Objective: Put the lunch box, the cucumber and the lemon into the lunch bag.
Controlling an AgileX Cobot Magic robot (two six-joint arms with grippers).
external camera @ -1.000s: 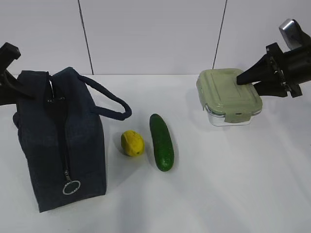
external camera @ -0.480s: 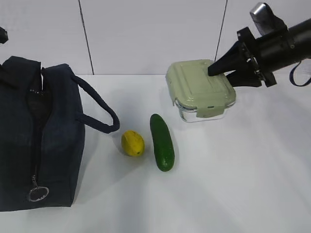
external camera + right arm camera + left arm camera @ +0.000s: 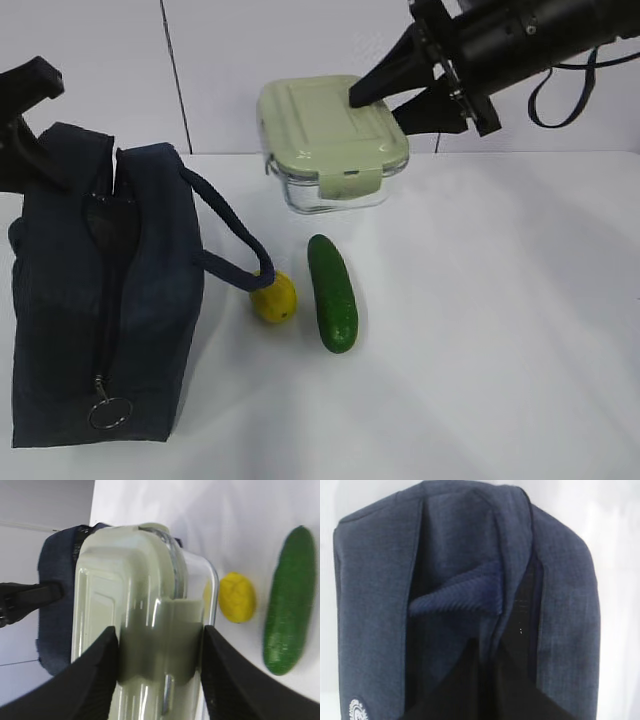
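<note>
So nothing is in the lunch bag (image 3: 100, 300) yet. My right claw (image 3: 415, 85) pinches the lunch box (image 3: 330, 145) by its lid, carrying it in the air above the desk's (image 3: 480, 330) far edge, between the middle and the bag. My left claw (image 3: 25, 150), pressed together, holds the bag's top at the far left corner, the mouth gaping. On the desk's middle lie the cucumber (image 3: 332, 292) and the lemon (image 3: 273, 297), which touches a bag handle. All three items remain to go in; the box looks first.
</note>
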